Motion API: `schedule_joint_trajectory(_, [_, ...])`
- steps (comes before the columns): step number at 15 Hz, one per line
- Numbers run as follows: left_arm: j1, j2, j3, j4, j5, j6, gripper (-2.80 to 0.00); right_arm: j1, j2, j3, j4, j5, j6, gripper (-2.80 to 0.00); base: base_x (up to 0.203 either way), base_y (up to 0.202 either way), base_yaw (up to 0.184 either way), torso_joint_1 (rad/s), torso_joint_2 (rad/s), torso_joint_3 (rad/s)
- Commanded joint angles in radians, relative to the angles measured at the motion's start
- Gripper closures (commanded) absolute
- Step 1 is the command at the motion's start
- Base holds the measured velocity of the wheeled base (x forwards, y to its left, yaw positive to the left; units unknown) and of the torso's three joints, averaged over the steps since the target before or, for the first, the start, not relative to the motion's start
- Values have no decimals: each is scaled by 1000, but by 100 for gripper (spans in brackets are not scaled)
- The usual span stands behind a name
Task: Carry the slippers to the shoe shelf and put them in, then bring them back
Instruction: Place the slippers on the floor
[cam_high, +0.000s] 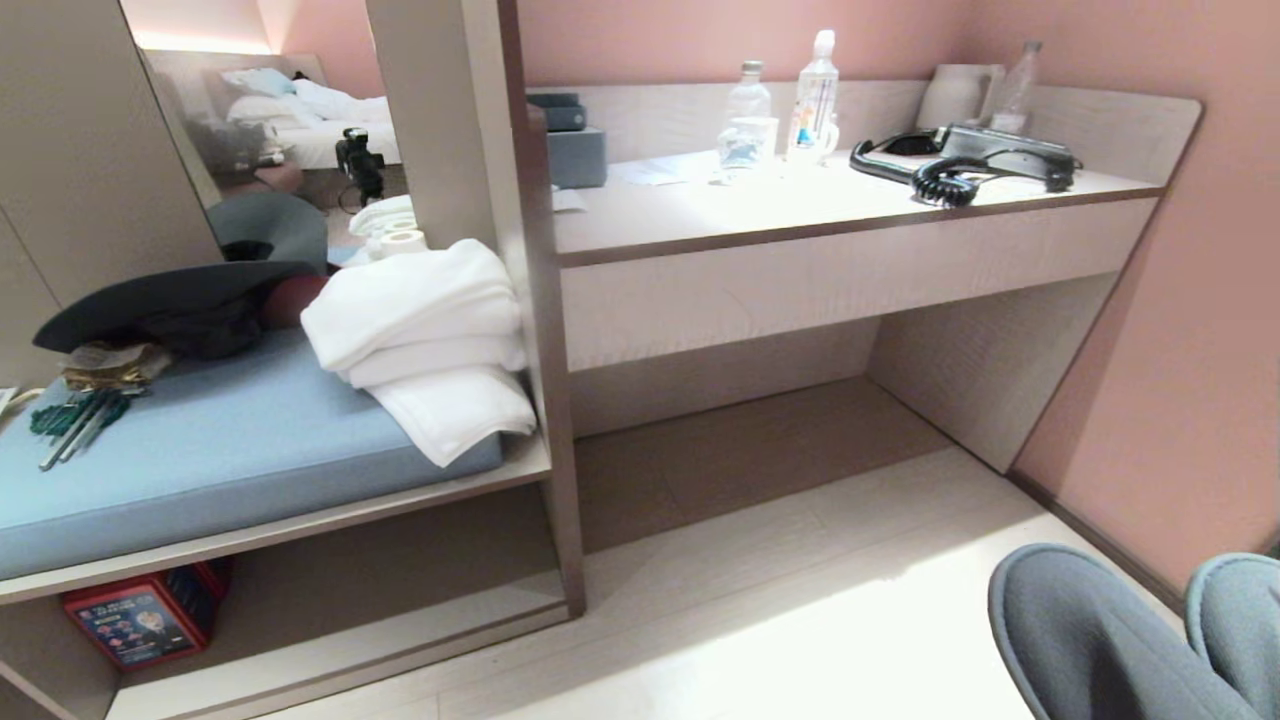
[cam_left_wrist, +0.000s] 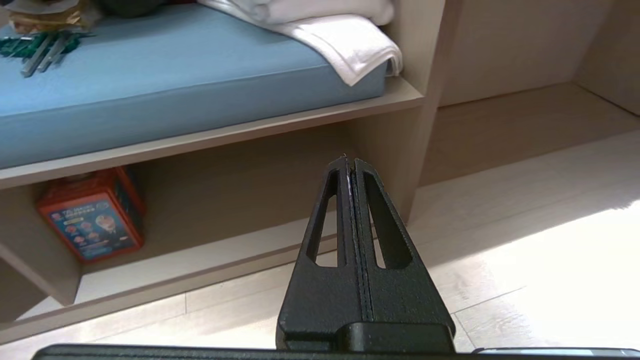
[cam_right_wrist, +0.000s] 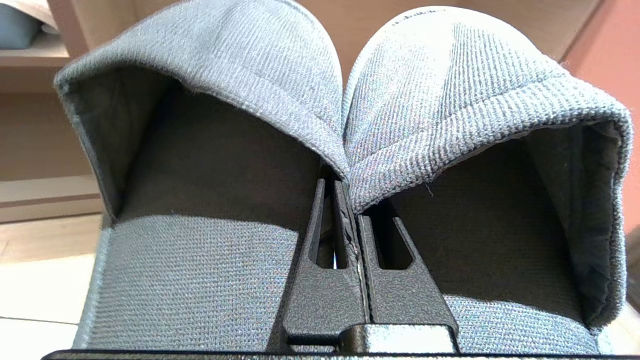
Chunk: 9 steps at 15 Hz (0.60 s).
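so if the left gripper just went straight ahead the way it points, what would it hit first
Probably the upright panel at the end of the shoe shelf: the left gripper, shut and empty, points at about that edge. Depth is unclear, so it may slip into the cubby instead.

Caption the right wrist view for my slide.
Right tool shut on the inner edges of both slippers, held side by side.

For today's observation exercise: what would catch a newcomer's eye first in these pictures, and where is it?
The pair of grey slippers fills the right wrist view, with the right gripper shut between them where their inner edges meet; the head view shows them low at the right. Next comes the stack of white towels on the blue cushion, left of the pale desk that carries a black telephone.
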<state>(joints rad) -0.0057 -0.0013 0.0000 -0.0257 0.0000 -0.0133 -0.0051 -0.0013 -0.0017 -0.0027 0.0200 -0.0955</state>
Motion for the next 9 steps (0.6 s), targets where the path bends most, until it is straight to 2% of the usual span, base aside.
schedule_joint_trajectory(1, [0, 1, 8, 0, 0, -1, 0, 0, 1, 0, 0, 0, -3, 0, 0, 0, 0, 0, 0, 0])
schedule_joint_trajectory(4, [0, 1, 8, 0, 0, -1, 0, 1, 1, 0, 0, 1, 1, 0, 0, 0, 0, 0, 0, 0])
schedule_joint_trajectory(7, [0, 1, 8, -2, 0, -1, 0, 1, 1, 0, 0, -5, 54, 0, 0, 0, 0, 0, 0, 0])
schedule_joint_trajectory(9, [0, 1, 8, -2, 0, -1, 0, 1, 1, 0, 0, -5, 54, 0, 0, 0, 0, 0, 0, 0])
